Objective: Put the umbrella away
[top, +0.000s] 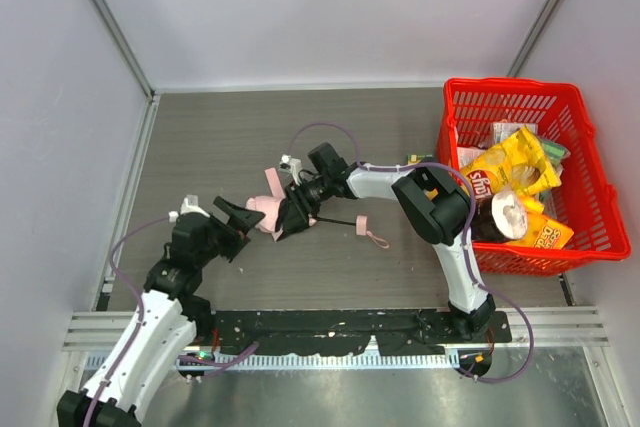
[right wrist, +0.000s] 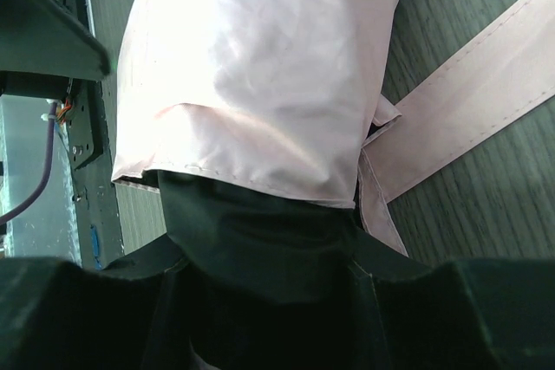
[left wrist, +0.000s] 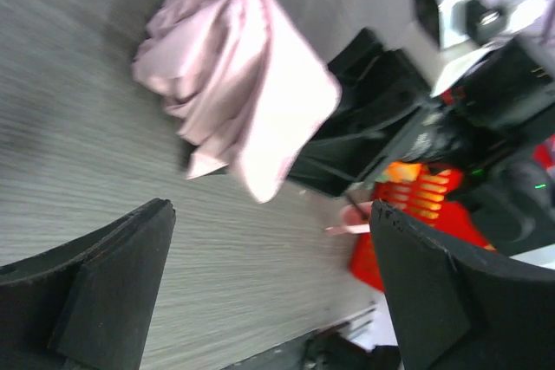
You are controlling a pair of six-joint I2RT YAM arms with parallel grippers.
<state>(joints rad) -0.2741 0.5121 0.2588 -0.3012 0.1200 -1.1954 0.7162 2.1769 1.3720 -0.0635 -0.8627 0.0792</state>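
Note:
The pale pink umbrella (top: pixel 264 209) lies folded and bunched on the grey table, with its narrow strap (top: pixel 271 180) trailing toward the back. My right gripper (top: pixel 292 213) is shut on the umbrella's middle. In the right wrist view the dark body (right wrist: pixel 260 231) sits between the jaws, and the pink fabric (right wrist: pixel 260 67) and strap (right wrist: pixel 468 119) spread beyond them. My left gripper (top: pixel 238 225) stands open just left of the umbrella. In the left wrist view the pink bundle (left wrist: pixel 234 84) lies ahead of the wide-apart fingers (left wrist: pixel 104 283), apart from them. A thin dark rod with a pink tab (top: pixel 370 232) lies to the right.
A red basket (top: pixel 600 187) full of snack packs stands at the right edge of the table. White walls close in the table at the back and on both sides. The right arm's elbow (top: pixel 435 202) rises between the umbrella and the basket.

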